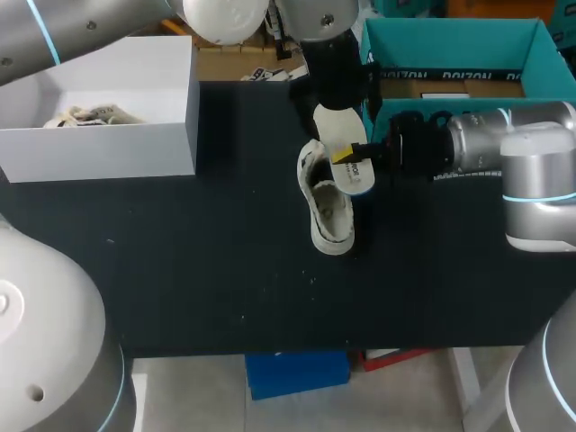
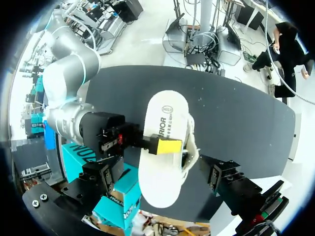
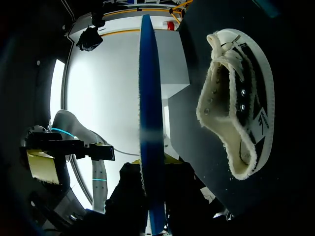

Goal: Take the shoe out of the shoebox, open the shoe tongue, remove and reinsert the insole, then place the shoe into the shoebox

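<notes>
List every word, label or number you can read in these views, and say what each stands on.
Insole: dark lettering under a round stamp, partly hidden by the right gripper's finger; not readable whole.
Teal box: dark band of letters inside; too blurred to read.
Shoe: small side label; too small to read.
Nothing can be quoted with confidence.

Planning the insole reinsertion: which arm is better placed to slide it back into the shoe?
Right. Its claw is shut on the insole, close beside the shoe lying on the table. The left claw hovers over them, holding nothing.
</notes>
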